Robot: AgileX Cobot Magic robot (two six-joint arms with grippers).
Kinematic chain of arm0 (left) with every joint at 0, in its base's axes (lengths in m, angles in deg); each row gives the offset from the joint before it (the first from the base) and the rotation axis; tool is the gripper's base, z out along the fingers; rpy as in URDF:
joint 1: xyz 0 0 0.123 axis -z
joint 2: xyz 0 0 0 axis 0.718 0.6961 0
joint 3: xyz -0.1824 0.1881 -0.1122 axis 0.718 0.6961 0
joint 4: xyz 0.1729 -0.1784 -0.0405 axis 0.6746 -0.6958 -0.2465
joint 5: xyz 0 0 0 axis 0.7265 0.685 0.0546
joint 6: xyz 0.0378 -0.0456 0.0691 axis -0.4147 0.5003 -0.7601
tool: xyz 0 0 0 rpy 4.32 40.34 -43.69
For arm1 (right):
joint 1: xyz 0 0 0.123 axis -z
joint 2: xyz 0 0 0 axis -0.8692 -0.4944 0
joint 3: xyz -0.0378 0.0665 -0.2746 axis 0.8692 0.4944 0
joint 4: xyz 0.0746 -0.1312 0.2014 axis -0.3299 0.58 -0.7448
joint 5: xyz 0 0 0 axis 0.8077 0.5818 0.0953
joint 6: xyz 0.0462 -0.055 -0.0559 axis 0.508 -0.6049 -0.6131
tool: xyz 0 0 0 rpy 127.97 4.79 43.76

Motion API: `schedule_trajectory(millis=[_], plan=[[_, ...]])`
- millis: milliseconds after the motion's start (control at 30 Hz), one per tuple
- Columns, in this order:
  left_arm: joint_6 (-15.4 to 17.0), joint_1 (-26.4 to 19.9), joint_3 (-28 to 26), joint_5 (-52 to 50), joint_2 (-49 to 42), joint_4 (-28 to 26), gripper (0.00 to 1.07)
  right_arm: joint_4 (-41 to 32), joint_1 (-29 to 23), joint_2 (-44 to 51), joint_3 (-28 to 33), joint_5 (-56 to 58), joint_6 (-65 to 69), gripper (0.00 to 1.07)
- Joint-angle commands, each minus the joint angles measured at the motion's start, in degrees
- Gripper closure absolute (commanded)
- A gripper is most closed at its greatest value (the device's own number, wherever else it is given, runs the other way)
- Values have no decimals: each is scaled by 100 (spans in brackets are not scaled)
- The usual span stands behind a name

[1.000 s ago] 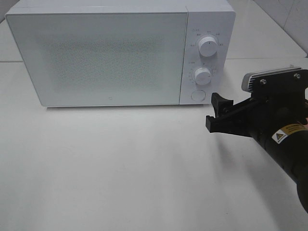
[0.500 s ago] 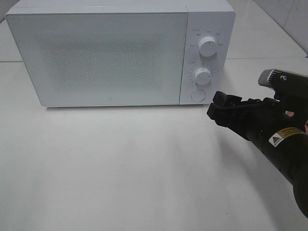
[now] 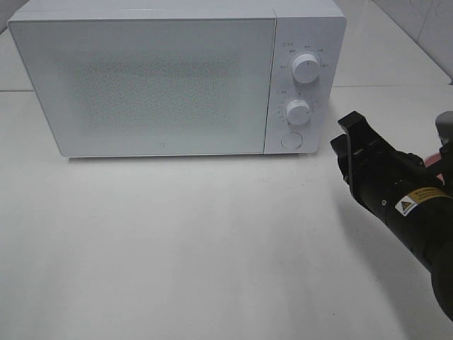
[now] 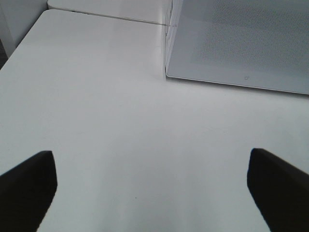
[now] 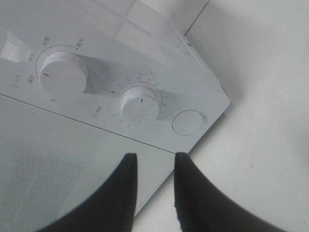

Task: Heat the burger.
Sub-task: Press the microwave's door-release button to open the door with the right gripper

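**Right tool narrows and backs off from the microwave panel**

Nearest, the left tool (image 4: 152, 193) hangs over bare worktop (image 3: 177, 248) with its jaws spread wide and nothing between them. It is well apart from the microwave (image 3: 163, 85), whose lower front corner shows only at the far edge of its wrist view.

Further in, on the right, is the right tool (image 3: 345, 132). A second ago it stood close in front of the round button (image 3: 289, 140) with its jaws wide. Now it has drawn back to the right and rolled over, and the jaws have come in to a narrow gap that holds nothing. Its wrist view shows the two fingers (image 5: 120, 193) almost together, pointing at the lower edge of the control panel and touching no part of it.

Beyond it, the panel carries an upper knob (image 3: 306, 68), a lower knob (image 3: 299, 112) and the button beneath them. The door (image 3: 141, 81) is shut flush.

The burger shows in none of the views. It is not on the visible worktop, and the speckled door does not let me tell whether it sits inside.

Judging from this, the narrowed jaws may be meant as a blunt tip for the button or as a grip for a knob. Nothing on the panel is being worked at this moment.
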Motion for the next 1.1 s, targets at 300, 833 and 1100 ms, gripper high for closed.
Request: schedule_trajectory(millis=[300, 833, 1100], plan=[[-23, 29, 0, -23, 0, -11, 4, -11, -6, 17, -46, 23, 2269, 107], [-23, 29, 0, -23, 0, -11, 4, 17, 29, -378, -390, 338, 2017, 107], [-23, 29, 0, -23, 0, -11, 4, -401, 34, -819, -699, 315, 2469, 107]])
